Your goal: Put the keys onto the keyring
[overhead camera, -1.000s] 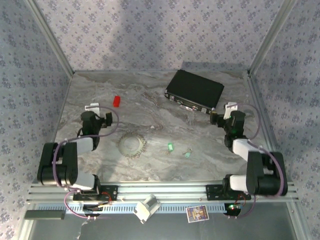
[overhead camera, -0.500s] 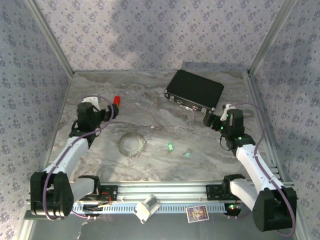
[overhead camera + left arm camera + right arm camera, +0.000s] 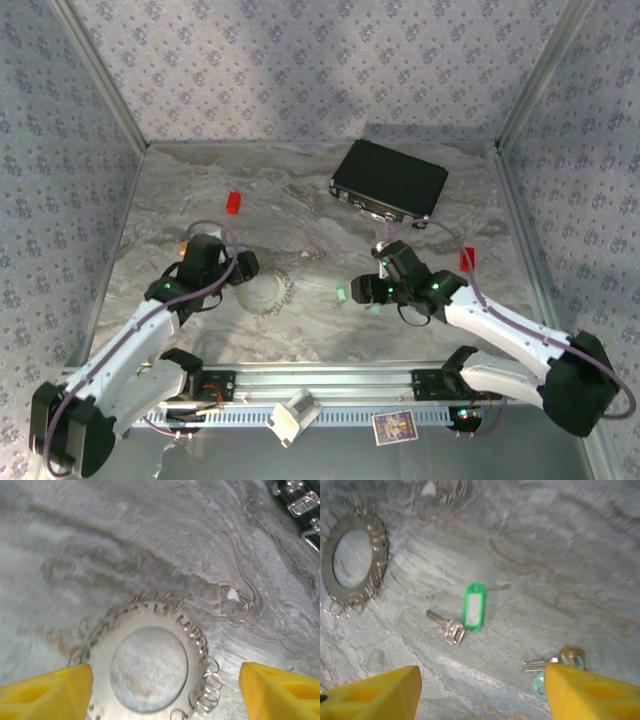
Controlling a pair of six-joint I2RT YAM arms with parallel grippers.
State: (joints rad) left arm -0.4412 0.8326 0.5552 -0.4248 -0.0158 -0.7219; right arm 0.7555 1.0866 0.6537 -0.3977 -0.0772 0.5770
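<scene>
The keyring (image 3: pixel 266 291) lies flat on the marble table, a silvery toothed ring fringed with small wire loops. My left gripper (image 3: pixel 243 270) hangs over it, open. In the left wrist view the keyring (image 3: pixel 197 650) sits between the yellow fingers (image 3: pixel 45 690), unclamped, with the left gripper (image 3: pixel 166 680) centred on it. My right gripper (image 3: pixel 372 290) is open above the keys. One key (image 3: pixel 447 626) carries a green tag (image 3: pixel 473 606). A second key (image 3: pixel 542 666) with a mint head is half hidden by a finger (image 3: pixel 592 690). The right gripper (image 3: pixel 482 680) holds nothing.
A black rectangular case (image 3: pixel 390 180) lies at the back right, its edge also in the left wrist view (image 3: pixel 300 500). A small red block (image 3: pixel 233 202) sits back left. Another small red piece (image 3: pixel 466 258) lies just behind the right arm. The keyring (image 3: pixel 377 545) is left of the keys.
Both arms have unfolded and swung inward from the table's sides. The left gripper has moved over the keyring, the right one over the keys. Both sets of jaws have narrowed a little.
</scene>
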